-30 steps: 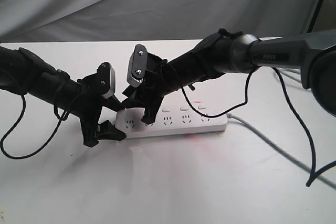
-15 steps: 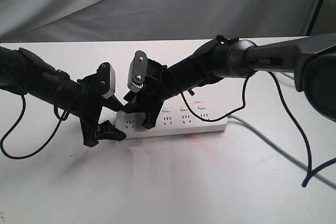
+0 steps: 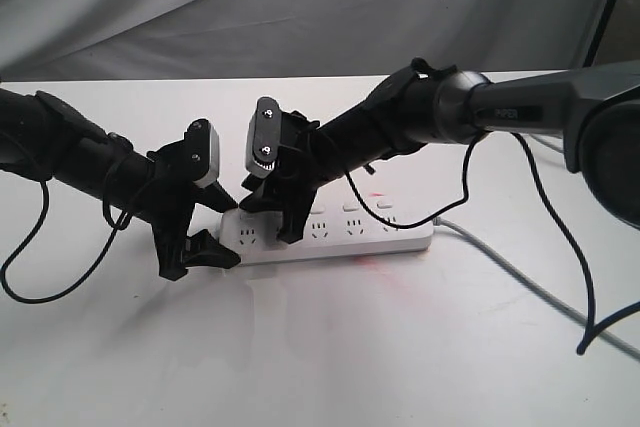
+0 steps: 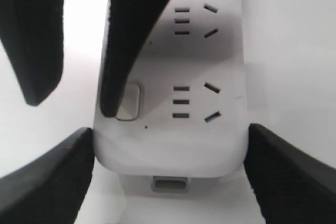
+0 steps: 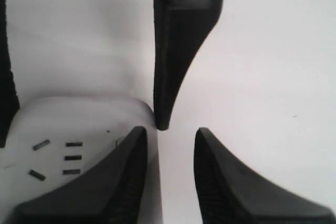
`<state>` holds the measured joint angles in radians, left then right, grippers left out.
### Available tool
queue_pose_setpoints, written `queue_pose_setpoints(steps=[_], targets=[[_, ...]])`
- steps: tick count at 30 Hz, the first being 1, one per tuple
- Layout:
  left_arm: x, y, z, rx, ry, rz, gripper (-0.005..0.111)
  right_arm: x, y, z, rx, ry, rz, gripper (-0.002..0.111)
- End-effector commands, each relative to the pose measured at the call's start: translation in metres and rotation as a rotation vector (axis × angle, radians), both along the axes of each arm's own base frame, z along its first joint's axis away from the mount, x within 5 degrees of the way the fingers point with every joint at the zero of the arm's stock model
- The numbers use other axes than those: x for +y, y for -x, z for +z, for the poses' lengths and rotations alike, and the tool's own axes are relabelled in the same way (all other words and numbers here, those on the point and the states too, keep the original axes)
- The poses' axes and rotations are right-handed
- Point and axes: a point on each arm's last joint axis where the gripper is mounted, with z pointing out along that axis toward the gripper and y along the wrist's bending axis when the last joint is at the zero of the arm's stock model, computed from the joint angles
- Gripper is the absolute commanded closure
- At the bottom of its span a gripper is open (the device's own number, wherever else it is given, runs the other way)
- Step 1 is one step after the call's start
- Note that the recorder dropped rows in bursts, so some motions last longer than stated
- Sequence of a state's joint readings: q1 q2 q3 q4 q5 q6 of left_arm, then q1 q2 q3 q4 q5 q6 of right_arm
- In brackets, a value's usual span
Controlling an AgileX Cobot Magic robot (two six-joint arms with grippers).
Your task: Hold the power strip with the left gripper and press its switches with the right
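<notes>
Obs. Long flat white plastic power strip (image 3: 335, 235) with rounded ends lies flat on the white tabletop (image 3: 330, 347). Its grey cord (image 3: 520, 277) runs off the end away from both arms.

Black two-fingered left gripper (image 4: 170, 135), on the all-black arm, straddles the cordless end. Its fingers (image 4: 52, 177) bear on both long edges, so they are closed on the strip.

Black two-fingered right gripper (image 4: 71, 106), on the shiny grey tube arm, hangs over that same end, its fingers parted and holding nothing. One finger is off the strip's side, above the tabletop. The other has its tip at the outer rim of the end-most small white rounded-rectangle switch (image 4: 131, 102). Touching or just above: cannot tell.

Step in hand (judged): pressing the first switch in the row.

Doing it well:
- The tip sits on the button's rim, not its middle. Nudge it toward the sockets before loading.
- Push straight down. A slanted push would slide or tip the strip against the left grip.
- Watch the idle finger. It is just beside the left gripper's finger and could snag it.
- Lift clear before stepping along to the other switches (image 3: 350, 207).
</notes>
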<state>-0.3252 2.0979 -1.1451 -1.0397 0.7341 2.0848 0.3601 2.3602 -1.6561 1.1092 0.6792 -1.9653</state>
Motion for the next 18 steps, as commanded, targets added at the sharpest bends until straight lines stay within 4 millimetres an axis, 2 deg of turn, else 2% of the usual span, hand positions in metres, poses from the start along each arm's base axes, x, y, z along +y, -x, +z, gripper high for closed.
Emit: queue_pose_setpoints(steps=[1,12,18], targets=[[0.001,0.000,-0.002,-0.023,-0.028,-0.025,0.040,-0.003,0.001,-0.009,-0.004,0.053,0.018,0.078],[0.001,0.000,-0.002,-0.023,-0.028,-0.025,0.040,0.006,0.008,-0.009,0.006,0.055,0.055,0.078],[0.001,0.000,-0.002,-0.023,-0.028,-0.025,0.040,0.008,0.010,-0.021,0.042,0.070,0.050,0.078]])
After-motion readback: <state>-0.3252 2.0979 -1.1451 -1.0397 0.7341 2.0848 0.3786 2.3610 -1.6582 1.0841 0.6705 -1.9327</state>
